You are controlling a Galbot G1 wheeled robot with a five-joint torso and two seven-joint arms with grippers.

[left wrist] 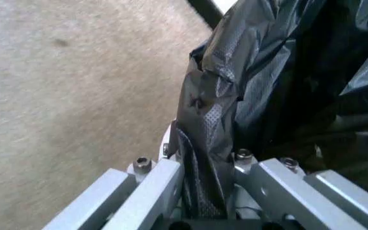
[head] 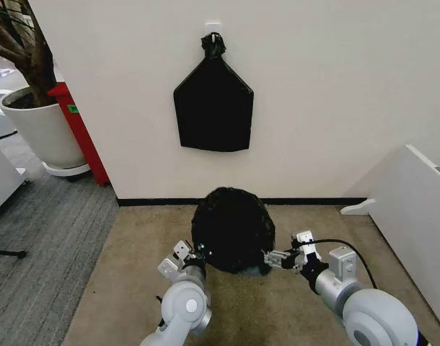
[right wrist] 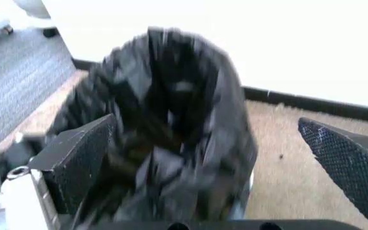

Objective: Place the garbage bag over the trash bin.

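The garbage bag [head: 231, 229] is a rumpled glossy black mound on the beige carpet in front of the wall, and it covers the trash bin, which is mostly hidden under it. My left gripper [head: 196, 256] is at the bag's lower left edge. In the left wrist view a fold of the garbage bag [left wrist: 210, 120] runs down between the metal fingers [left wrist: 155, 189], which are shut on it. My right gripper [head: 275, 258] is at the bag's lower right edge. Its black pads [right wrist: 82, 155] stand wide open, with the garbage bag [right wrist: 171, 124] bulging between them.
A flat black bag bundle [head: 213, 108] hangs knotted on the wall above. A white planter pot [head: 40, 133] with a tree and a red stand [head: 81, 133] are at the far left. A white panel [head: 415, 216] leans at the right. Grey carpet [head: 40, 238] lies to the left.
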